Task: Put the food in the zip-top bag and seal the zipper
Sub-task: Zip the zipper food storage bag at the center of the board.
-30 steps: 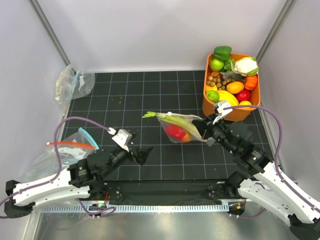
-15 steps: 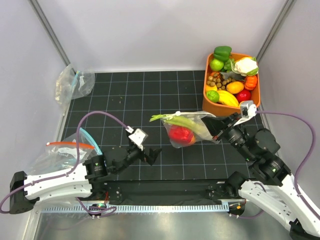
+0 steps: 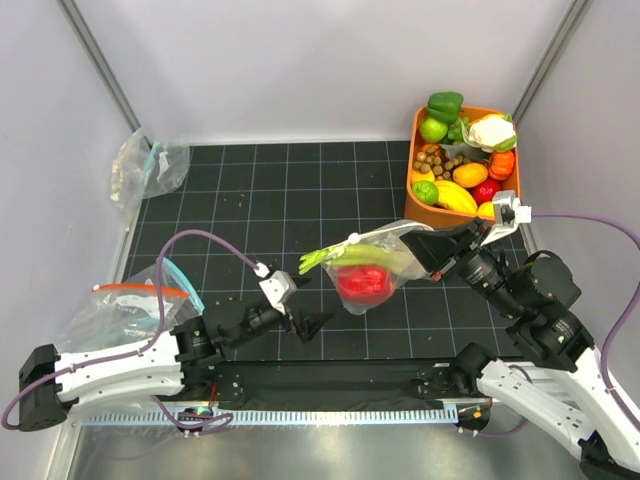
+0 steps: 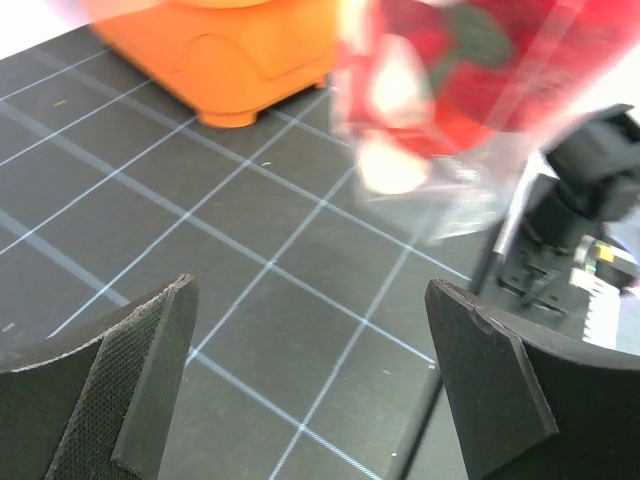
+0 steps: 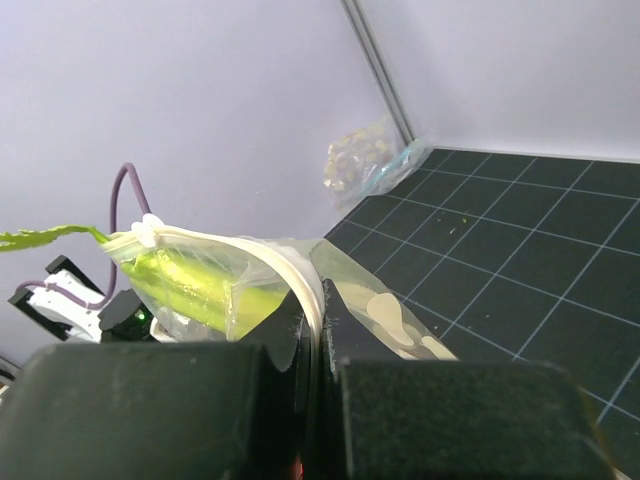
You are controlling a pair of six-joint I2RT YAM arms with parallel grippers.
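The zip-top bag [image 3: 378,268] hangs above the mat, and my right gripper [image 3: 432,256] is shut on its right end at the zipper [image 5: 262,258]. Inside it lie the red vegetables [image 3: 362,283] and the pale-green celery [image 5: 190,285]. The celery's leafy end [image 3: 312,260] pokes out of the mouth on the left. My left gripper [image 3: 308,320] stands open well above the mat, below and left of the bag, with nothing between its fingers [image 4: 135,385]. In the left wrist view the bag's red contents [image 4: 450,80] hang ahead and above the open jaws.
An orange bin [image 3: 422,212] of toy produce stands at the back right, close behind the bag. A clear bag with a teal strip [image 3: 146,166] lies in the back left corner. Another with a red-orange strip [image 3: 122,303] lies at the left edge. Walls enclose three sides.
My right gripper has drawn the bag up and to the right, lifting it higher above the mat. My left arm has reached rightward toward the spot under the bag, its gripper still open.
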